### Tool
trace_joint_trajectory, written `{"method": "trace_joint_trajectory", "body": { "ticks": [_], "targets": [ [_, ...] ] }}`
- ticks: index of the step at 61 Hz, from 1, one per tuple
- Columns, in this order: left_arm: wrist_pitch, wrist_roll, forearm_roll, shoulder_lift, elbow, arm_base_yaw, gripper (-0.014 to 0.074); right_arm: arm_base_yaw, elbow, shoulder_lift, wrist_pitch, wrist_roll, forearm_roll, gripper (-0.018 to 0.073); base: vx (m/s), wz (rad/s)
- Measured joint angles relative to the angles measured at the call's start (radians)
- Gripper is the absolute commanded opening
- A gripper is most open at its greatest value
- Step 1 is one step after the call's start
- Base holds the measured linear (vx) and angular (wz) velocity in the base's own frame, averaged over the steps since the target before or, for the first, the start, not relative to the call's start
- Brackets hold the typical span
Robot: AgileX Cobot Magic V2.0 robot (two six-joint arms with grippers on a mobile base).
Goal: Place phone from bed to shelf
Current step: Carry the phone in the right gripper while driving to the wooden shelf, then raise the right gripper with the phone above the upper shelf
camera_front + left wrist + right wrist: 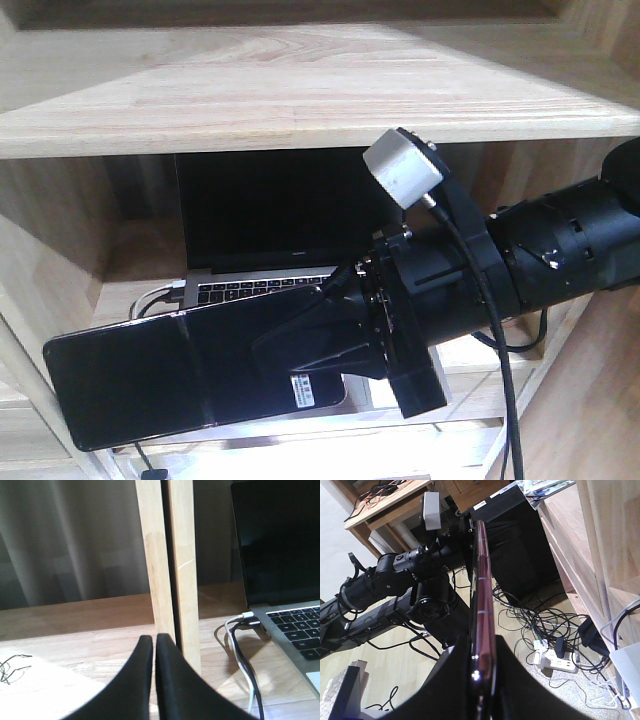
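Gripping the phone near one end, your right jaws hold it in the air before the shelf; the long overhang could pivot, slip, or clip the laptop; your left jaws sit closed, empty.

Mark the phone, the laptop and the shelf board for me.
glossy black rectangular phone (120, 385): front view, screen left of crease
grey laptop (262, 291): front view, keyboard deck
light wood shelf (300, 90): front view, upper board

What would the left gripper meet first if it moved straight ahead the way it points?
Probably the shelf's wooden upright directly ahead of the shut left gripper; how far is unclear.
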Motion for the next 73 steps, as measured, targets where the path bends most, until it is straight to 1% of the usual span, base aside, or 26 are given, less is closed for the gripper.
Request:
{"method": "trace_joint_trajectory", "body": {
  "ticks": [20,32,41,52,61,69,73],
  "targets": [
    [0.000,0.000,0.000,0.000,0.000,0.000,0.0001,0.000,0.000,0.000,0.000,0.011,0.008,-0.0002,0.00,0.00],
    [0.000,0.000,0.000,0.000,0.000,0.000,0.0001,0.000,0.000,-0.007,0.000,0.011,0.049,-0.0002,0.00,0.00],
    [0.000,0.000,0.000,0.000,0.000,0.000,0.0001,0.000,0.000,-0.055,-0.008,0.011,0.062,-0.0002,0.00,0.00],
    [0.000,0.000,0.000,0.000,0.000,0.000,0.0001,0.000,0.000,-0.135,-0.076,0.016,0.077,-0.0002,0.00,0.00],
    [0.000,0.000,0.000,0.000,0.000,0.000,0.0001,0.000,-0.019,-0.194,-0.161,0.047,0.078,-0.0002,0.00,0.00],
    [0.000,0.000,0.000,0.000,0.000,0.000,0.0001,0.000,-0.095,-0.212,-0.234,0.090,0.037,-0.0002,0.00,0.00],
    [0.000,0.000,0.000,0.000,0.000,0.000,0.0001,0.000,-0.158,-0.211,-0.267,0.113,-0.010,-0.0002,0.00,0.00]
  ]
}}
